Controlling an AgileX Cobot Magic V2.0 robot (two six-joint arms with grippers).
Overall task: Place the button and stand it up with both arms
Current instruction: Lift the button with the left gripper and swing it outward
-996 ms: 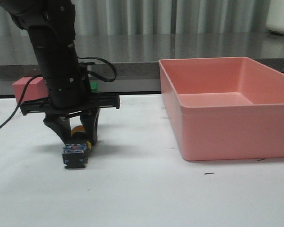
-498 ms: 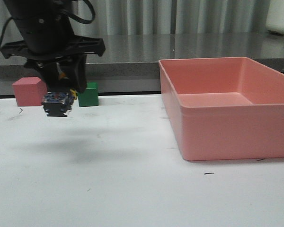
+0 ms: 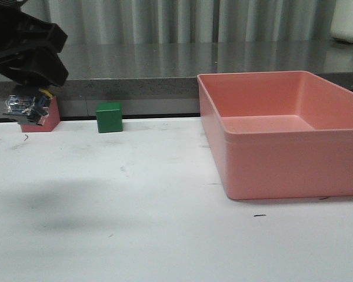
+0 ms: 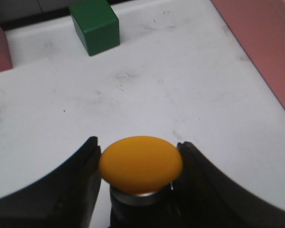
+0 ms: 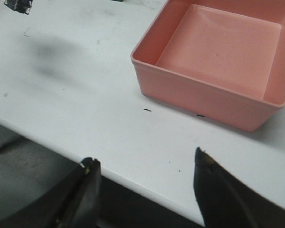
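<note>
Orange-capped button (image 4: pixel 140 164) pinched in my left gripper (image 4: pixel 138 178), lifted off the white table (image 3: pixel 165 223).
My left wrist view alone shows its cap; pink bin (image 3: pixel 285 132) at 3 o'clock holds nothing; right gripper (image 5: pixel 147 190) spread.

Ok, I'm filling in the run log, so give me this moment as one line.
left gripper: shut on button, held above table | right gripper: open, empty, at table edge | pink bin: empty

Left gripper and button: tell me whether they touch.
Touching. The left wrist view shows the left gripper with both fingers pressed against the button and its orange cap.
</note>
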